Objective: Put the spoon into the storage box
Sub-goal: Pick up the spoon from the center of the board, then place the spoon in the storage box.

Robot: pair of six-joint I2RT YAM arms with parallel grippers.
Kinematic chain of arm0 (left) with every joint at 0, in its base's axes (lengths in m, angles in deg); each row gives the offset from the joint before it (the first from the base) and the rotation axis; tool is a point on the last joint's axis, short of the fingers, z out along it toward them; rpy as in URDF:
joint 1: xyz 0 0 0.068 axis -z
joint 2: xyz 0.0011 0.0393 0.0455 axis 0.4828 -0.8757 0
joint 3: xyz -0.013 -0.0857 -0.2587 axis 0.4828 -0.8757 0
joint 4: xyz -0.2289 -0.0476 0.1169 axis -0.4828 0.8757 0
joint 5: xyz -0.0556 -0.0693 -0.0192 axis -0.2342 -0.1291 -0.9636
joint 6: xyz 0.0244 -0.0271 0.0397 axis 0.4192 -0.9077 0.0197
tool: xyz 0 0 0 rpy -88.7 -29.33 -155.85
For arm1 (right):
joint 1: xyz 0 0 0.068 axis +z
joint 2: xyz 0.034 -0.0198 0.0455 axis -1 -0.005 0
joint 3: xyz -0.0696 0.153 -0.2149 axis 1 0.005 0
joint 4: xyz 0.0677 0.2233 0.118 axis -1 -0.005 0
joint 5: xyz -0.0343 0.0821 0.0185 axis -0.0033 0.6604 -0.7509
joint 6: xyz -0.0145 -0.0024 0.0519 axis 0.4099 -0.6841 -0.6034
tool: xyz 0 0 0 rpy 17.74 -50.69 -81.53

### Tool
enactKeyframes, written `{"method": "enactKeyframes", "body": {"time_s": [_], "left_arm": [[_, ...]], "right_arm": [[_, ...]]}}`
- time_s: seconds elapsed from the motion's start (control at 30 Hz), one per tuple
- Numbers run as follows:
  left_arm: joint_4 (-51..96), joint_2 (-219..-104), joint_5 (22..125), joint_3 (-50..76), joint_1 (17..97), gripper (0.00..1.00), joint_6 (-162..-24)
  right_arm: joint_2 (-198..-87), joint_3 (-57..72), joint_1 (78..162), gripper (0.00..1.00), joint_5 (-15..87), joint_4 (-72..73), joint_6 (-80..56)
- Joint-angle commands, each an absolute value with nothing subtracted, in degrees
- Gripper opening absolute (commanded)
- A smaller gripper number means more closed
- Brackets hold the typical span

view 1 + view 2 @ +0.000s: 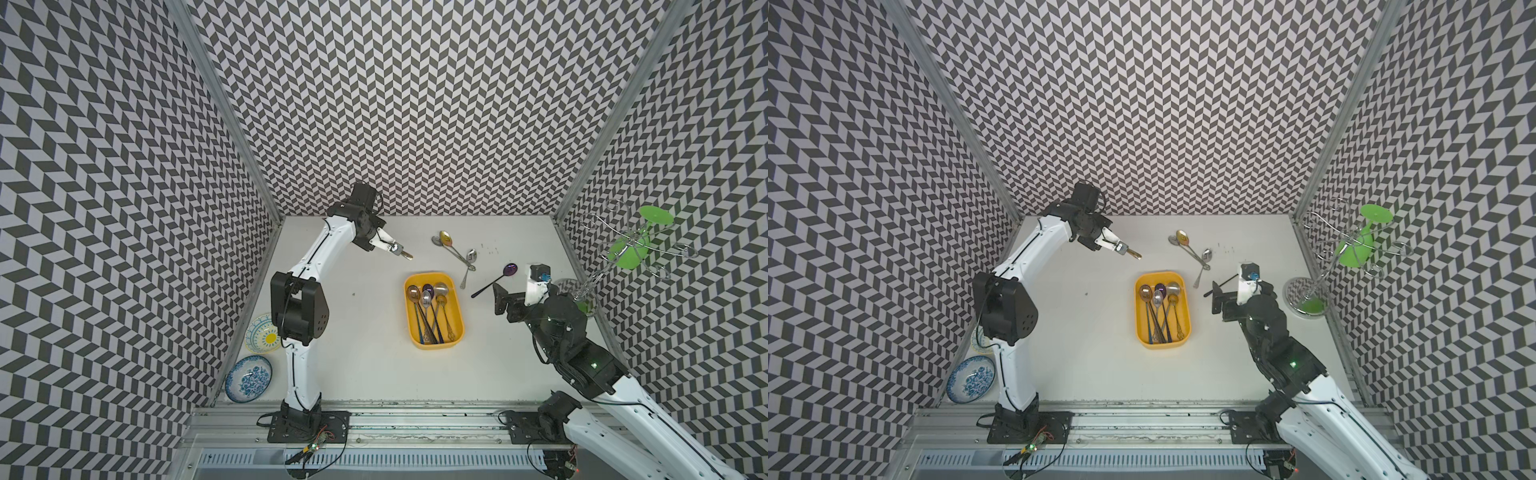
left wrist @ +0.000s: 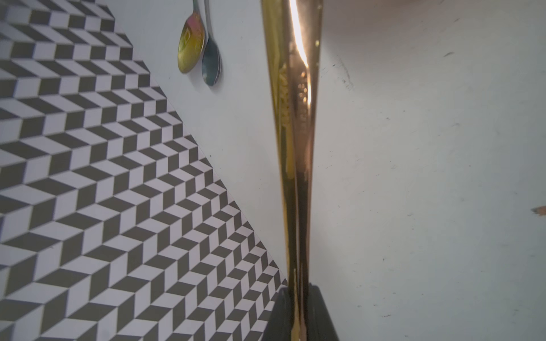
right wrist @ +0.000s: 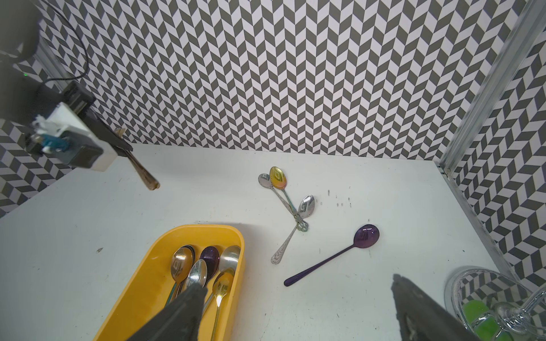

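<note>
Fingers (image 3: 183, 310) of the right gripper (image 3: 297, 284) are spread wide with nothing between them, hanging over the table (image 1: 365, 374) just off the right side of the storage box (image 1: 434, 346). That shallow yellow tub sits mid-table with its long side running front to back, and a handful of spoons (image 1: 427, 299) lie inside it, bowls at the far end, handles toward the front. Just past the open gripper, also to the right of the box, a purple spoon (image 3: 328, 259) lies flat on the white surface, its bowl pointing away and to the right. Well to the right of the box, by the side wall, a wire rack (image 1: 1292, 293) stands with a green glass (image 1: 1354, 249) hanging on it foot-up. Beyond the box's far right corner three more spoons (image 3: 295, 213) lie crossed in a loose pile, one gold-tinted, two silver. Farthest back, beyond the box's far left corner, the left gripper (image 1: 395, 248) has its fingers (image 2: 277, 319) pinched tight on a gold spoon (image 2: 295, 147), the handle end jutting out toward the box; this spoon is outside the box, not touching it.
</note>
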State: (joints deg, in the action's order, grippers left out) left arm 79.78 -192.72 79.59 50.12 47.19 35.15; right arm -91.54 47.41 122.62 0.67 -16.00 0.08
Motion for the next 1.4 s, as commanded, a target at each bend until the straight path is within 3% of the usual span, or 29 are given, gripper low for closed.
{"method": "enactKeyframes", "body": {"time_s": [0.0, 0.1, 0.7, 1.37], "left_arm": [[72.1, -185.3, 74.9, 40.7, 50.2, 0.00, 47.6], [66.2, -181.0, 73.7, 33.4, 52.8, 0.00, 52.6], [66.2, -182.6, 78.3, 27.9, 69.8, 0.00, 55.4], [60.1, -185.4, 78.7, 19.1, 70.8, 0.00, 63.0]], "right_arm": [[-90.7, 47.7, 123.0, 1.00, -1.0, -12.9, -0.1], [-91.0, 47.7, 123.0, 1.00, 0.4, -12.8, 0.0], [-90.2, 47.9, 123.0, 1.00, -2.0, -12.8, 0.0], [-89.5, 48.0, 123.1, 1.00, -2.0, -12.7, 0.0]]}}
